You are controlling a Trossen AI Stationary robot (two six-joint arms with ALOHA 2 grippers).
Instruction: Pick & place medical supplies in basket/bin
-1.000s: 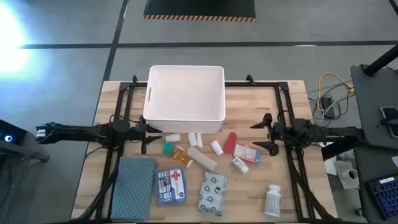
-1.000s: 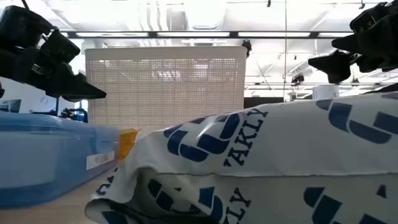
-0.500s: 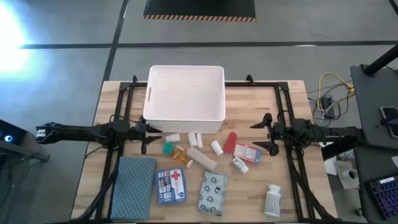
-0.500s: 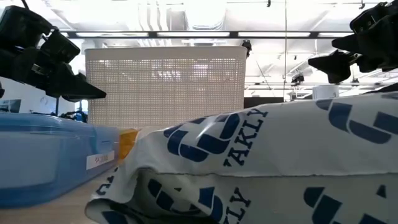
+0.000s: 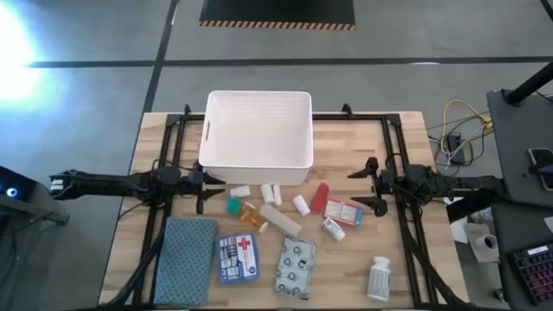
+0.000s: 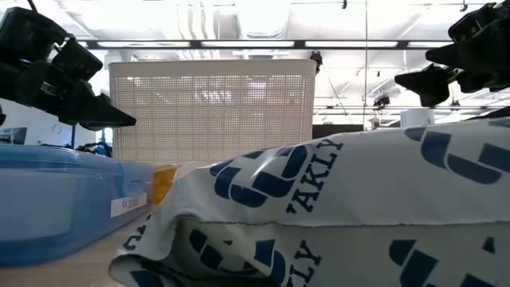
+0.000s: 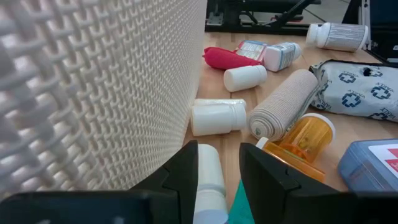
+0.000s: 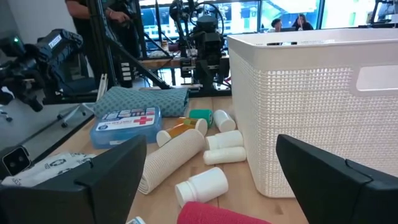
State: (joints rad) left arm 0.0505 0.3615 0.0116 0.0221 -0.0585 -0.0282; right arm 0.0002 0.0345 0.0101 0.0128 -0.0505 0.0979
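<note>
Supplies are all laid out on the table on the near side of the white bin (image 5: 257,130); nothing can be seen inside it, so the task is judged not started. A tight cluster is packed against the bin's near wall: white bottles (image 7: 217,116), tan bandage roll (image 5: 282,220), orange vial (image 5: 253,216), red tube (image 5: 320,196), red-white box (image 5: 343,212). Nearer the table's front edge are the first-aid pouch (image 5: 236,257) and patterned packet (image 5: 295,267), with 1 larger white bottle (image 5: 378,278) well apart toward the right corner. A folded blue-grey cloth (image 5: 184,250) is left beside the pouch; it is not part of the job. The left gripper (image 5: 200,186) is parked at the bin's near-left corner, fingers slightly open, nothing held, a small bottle lying just ahead of it. The right gripper (image 5: 373,185) is held just right of the red-white box, released wide and empty. Risks: items are touching or nearly so, so a descent into the cluster could knock neighbours or roll the bottles off line; the left fingers are close to the bin wall and could snag or shove it; the flat pouch and packet are judged hard to pinch from above.
</note>
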